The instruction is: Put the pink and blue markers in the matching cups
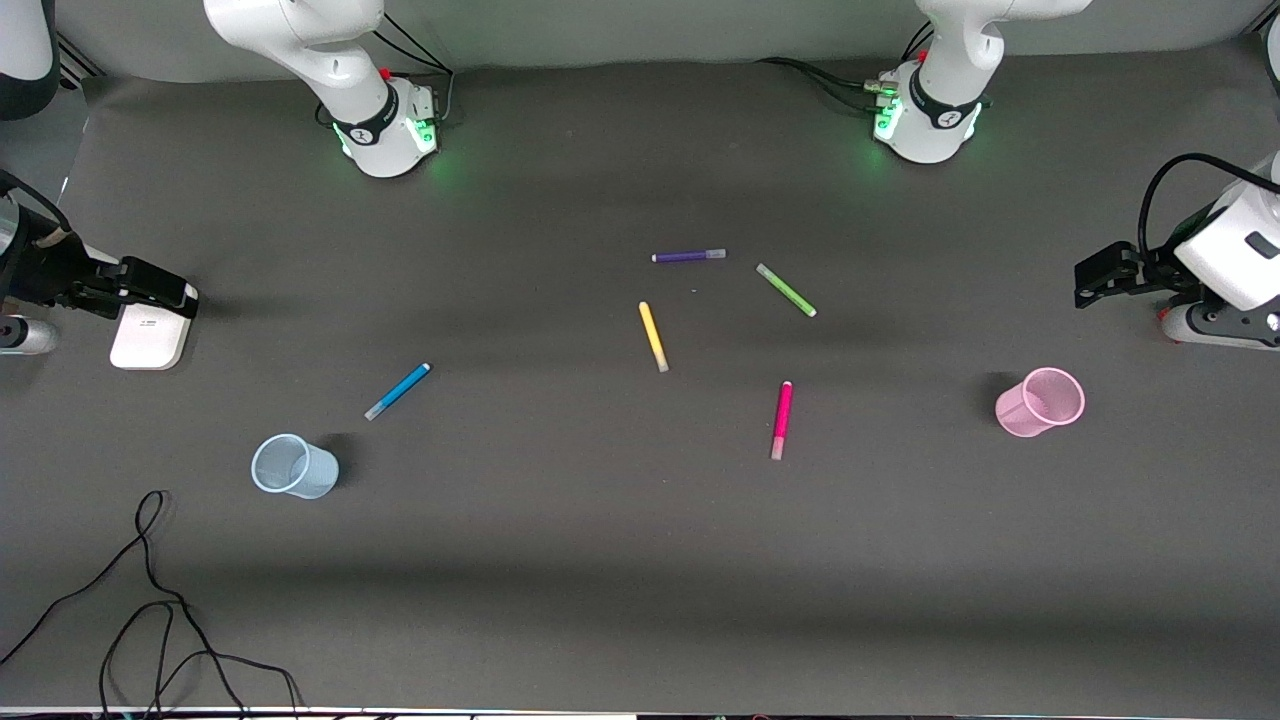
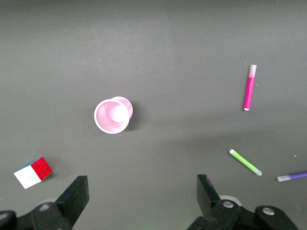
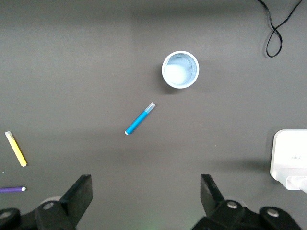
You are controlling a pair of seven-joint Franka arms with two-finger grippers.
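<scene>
The blue marker [image 1: 398,391] lies on the dark table, a little farther from the front camera than the pale blue cup [image 1: 294,466], toward the right arm's end. The pink marker [image 1: 781,420] lies near the middle, and the upright pink cup [image 1: 1040,401] stands toward the left arm's end. My left gripper [image 2: 141,184] is open and empty, high over the table, with the pink cup [image 2: 112,116] and pink marker [image 2: 249,87] below it. My right gripper [image 3: 146,184] is open and empty, high over the table, with the blue marker [image 3: 140,118] and blue cup [image 3: 180,69] below it. Both grippers show in the front view.
A purple marker [image 1: 688,256], a green marker [image 1: 786,290] and a yellow marker [image 1: 653,336] lie mid-table. A white box [image 1: 150,335] sits at the right arm's end. A colour cube [image 2: 32,172] lies near the pink cup. A black cable [image 1: 150,600] lies at the near edge.
</scene>
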